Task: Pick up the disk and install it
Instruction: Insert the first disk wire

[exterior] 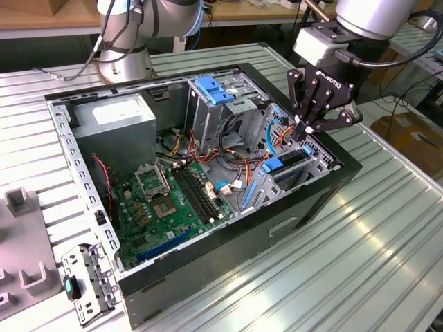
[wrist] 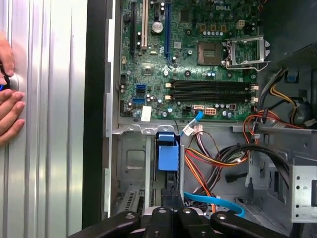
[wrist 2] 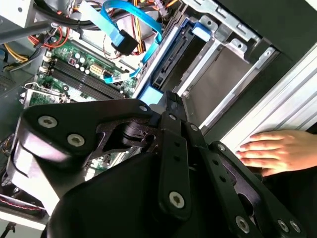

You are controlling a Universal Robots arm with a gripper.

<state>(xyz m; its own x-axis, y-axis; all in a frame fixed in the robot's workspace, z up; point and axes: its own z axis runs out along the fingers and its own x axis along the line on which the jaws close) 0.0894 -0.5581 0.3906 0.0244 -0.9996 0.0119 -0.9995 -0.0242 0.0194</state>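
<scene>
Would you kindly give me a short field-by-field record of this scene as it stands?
claw: shut, hanging over the disk; contact unclear
disk: standing on edge in the bay, blue rails showing
case: open, lying on the table, motherboard exposed
hand: resting on the table beside the case

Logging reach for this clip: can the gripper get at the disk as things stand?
Probably yes: the gripper hangs above the disk, which stands on edge in its bay, top edge bare; a blue cable runs close beside.
</scene>
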